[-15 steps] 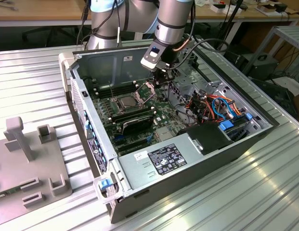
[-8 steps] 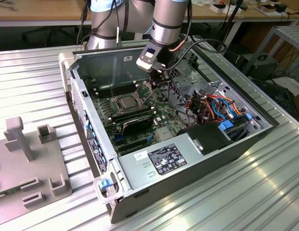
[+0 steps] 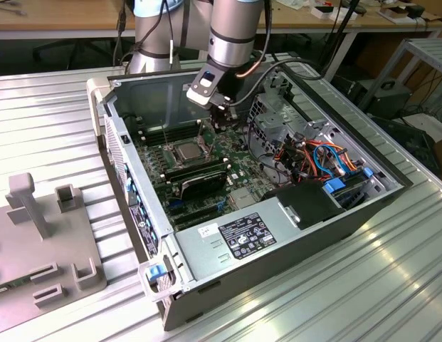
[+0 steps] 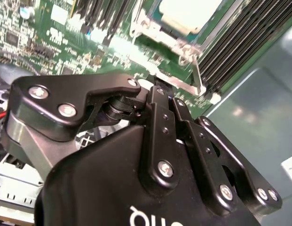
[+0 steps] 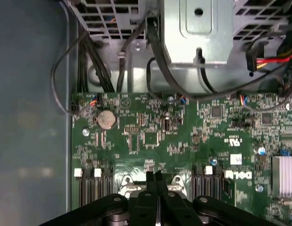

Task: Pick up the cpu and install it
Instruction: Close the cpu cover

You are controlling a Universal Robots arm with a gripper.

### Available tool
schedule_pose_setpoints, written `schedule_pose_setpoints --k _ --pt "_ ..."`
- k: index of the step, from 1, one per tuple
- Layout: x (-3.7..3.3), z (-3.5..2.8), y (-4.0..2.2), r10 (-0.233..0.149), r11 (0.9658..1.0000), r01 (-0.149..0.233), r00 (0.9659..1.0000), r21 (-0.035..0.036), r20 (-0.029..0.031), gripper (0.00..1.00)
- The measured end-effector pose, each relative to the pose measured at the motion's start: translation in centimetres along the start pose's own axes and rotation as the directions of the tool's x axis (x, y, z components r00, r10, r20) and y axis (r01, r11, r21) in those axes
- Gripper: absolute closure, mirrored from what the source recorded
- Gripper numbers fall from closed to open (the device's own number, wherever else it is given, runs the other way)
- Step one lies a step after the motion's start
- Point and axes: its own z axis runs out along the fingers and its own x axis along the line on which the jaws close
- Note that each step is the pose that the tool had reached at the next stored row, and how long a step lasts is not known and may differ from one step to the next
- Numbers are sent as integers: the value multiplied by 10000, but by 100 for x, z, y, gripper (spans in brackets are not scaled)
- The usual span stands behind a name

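Observation:
The cpu (image 3: 188, 151) is a small silver-grey square lying flat in its socket on the green motherboard (image 3: 238, 160) inside the open computer case. Its pale metal top (image 4: 185, 10) also appears in the second wrist view, ringed by the socket frame (image 4: 150, 35). Thin metal levers (image 3: 166, 137) stand upright beside the socket. My gripper (image 3: 222, 120) hangs just above the board, a little to the exterior view's right of the cpu and not touching it. Its black fingers (image 5: 149, 178) are pressed together with nothing between them, and the gripper (image 5: 153, 175) is shut.
Long black memory sticks (image 3: 198, 175) lie close in front of the socket. A drive cage with orange and blue cables (image 3: 322, 158) fills the case's right side. The power supply (image 3: 242, 231) sits along the near wall. A grey fixture (image 3: 43, 235) stands outside the case at the left.

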Motion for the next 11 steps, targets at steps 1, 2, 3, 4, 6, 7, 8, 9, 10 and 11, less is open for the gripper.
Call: schedule_pose_setpoints --k 1,2,3,4,6,7,8,9,10,11 --pt "0 -1 -21 -1 10000 1 10000 -3 0 89" --pt "1 -3 -50 0 10000 0 10000 -7 0 89" --pt "0 -5 -76 0 10000 0 10000 -10 2 89" --pt "0 -7 -102 0 10000 0 10000 -13 3 89" --pt "-1 -9 -147 -1 10000 1 10000 -19 2 89" --pt "-1 -10 -166 0 10000 0 10000 -21 2 89" --pt "-1 -12 -187 1 10000 -1 10000 -22 2 89" --pt "-1 -12 -194 1 10000 -1 10000 -23 2 89" --pt "-1 -12 -198 0 10000 0 10000 -23 2 89" --pt "-1 -12 -198 -1 10000 1 10000 -23 2 89"
